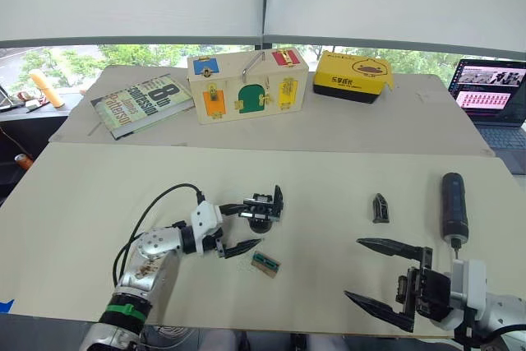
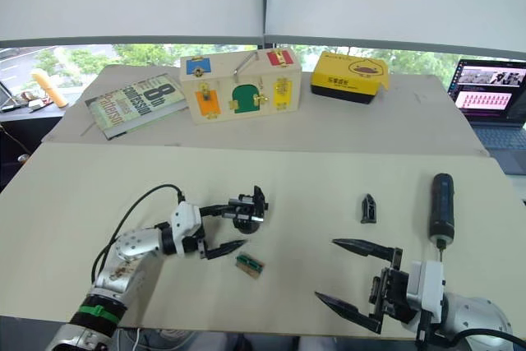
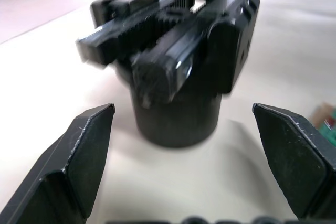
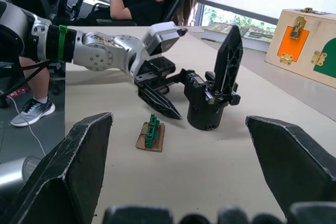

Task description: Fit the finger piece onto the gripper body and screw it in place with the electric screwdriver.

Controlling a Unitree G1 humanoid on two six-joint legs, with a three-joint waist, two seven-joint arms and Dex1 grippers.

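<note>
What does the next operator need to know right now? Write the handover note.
Left gripper: open, fingers either side of the gripper body, not closed on it.
Right gripper: open, holding nothing, near the table's front edge.
Finger piece: loose on the table, apart from the body.
Electric screwdriver: lying on the table at the right.
Done: nothing fitted.
Left: grasp body, fit finger piece, screw it down.

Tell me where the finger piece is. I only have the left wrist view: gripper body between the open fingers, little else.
Observer: The finger piece lies on the table, to the robot's right of the gripper body, with nothing holding it.
Operator: Screwdriver?
Observer: The electric screwdriver lies further right, bit end toward the robot.
Operator: Right hand?
Observer: The right hand is open and empty, nearer the robot than both.
</note>
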